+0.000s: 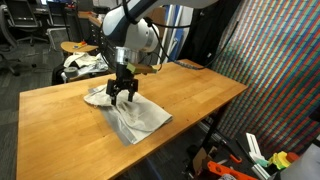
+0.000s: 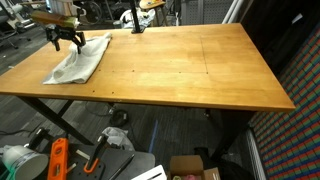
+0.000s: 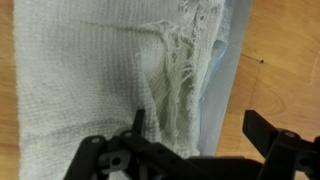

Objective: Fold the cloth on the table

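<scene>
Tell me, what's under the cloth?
The cloth lies on a grey sheet on the wooden table, so the sheet and the tabletop are under it. That part of the wood is covered, and anything small beneath the cloth would be hidden too.

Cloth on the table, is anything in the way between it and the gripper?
Nothing visible. The gripper hangs open directly over the cloth, and the wrist view shows only cloth, a grey sheet and tabletop below it.
</scene>
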Controlling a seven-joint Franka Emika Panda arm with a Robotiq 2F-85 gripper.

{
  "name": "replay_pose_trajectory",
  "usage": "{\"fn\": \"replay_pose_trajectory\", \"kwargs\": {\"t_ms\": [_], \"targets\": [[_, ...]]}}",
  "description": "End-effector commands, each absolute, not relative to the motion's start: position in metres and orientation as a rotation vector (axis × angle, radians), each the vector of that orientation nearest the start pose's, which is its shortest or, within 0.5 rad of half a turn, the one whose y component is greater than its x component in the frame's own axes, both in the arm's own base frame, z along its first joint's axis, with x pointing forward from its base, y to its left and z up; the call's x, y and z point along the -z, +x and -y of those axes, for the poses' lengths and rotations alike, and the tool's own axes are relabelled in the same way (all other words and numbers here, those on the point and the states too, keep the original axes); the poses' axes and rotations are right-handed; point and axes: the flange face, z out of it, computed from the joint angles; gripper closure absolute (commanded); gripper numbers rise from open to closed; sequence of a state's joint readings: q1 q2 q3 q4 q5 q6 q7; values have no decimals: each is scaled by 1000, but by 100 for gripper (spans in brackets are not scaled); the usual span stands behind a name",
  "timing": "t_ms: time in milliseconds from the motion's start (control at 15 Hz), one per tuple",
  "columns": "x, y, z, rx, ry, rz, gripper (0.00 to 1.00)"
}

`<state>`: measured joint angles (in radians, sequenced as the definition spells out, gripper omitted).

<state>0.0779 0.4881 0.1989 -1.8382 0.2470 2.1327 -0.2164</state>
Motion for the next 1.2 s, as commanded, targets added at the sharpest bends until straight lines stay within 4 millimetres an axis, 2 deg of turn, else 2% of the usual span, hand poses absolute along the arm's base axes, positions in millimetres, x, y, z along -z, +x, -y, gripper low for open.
{"fn": "replay_pose_trajectory", "kwargs": {"t_ms": [0,200,333,667,1133], "targets": [[-244,564,-177,-159,-2842,527,0],[-225,555,-177,-131,-2875,526,0],[-218,557,-176,-120,-2892,529,0],[-221,568,-169,-68,-2932,505,0],[-215,587,-151,-68,-2985,395,0]]}}
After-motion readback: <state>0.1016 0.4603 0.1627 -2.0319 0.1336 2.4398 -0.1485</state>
